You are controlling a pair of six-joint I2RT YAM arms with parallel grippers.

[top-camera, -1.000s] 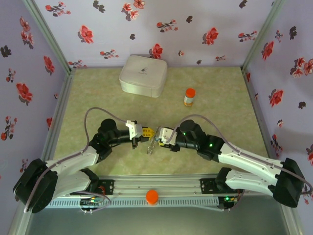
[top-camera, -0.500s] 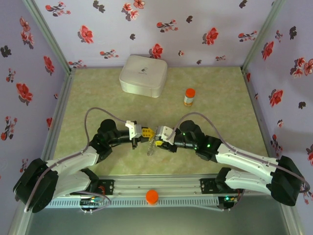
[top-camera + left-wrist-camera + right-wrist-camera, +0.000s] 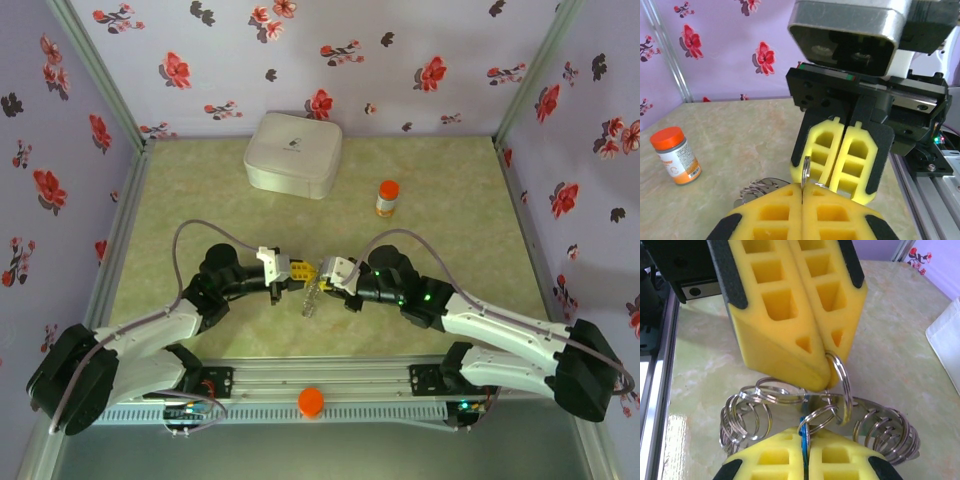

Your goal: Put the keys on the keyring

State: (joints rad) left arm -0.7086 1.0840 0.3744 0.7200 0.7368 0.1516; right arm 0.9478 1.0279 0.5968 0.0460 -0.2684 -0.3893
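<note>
My left gripper [image 3: 802,186] is shut on a silver split ring, the keyring [image 3: 805,168], which stands up edge-on from between its yellow pads. Facing it tip to tip, my right gripper [image 3: 806,432] is shut on a blue-headed key [image 3: 804,442], seen as a thin blue edge between the pads with a small ring through it. In the right wrist view the keyring [image 3: 841,381] hangs from the left gripper [image 3: 827,377] just above the key. A metal plate strung with several more split rings [image 3: 747,412] dangles below both. From above, the two grippers [image 3: 303,271] [image 3: 322,274] meet at the table's middle.
An orange-capped bottle [image 3: 387,198] stands at the back right, and a white square box [image 3: 294,153] sits at the back centre. An orange cap [image 3: 311,401] rests on the front rail. Flowered walls enclose the green table [image 3: 200,190].
My right gripper has closed its fingers and edged slightly left toward the left gripper. The left arm holds its place with the ring.
</note>
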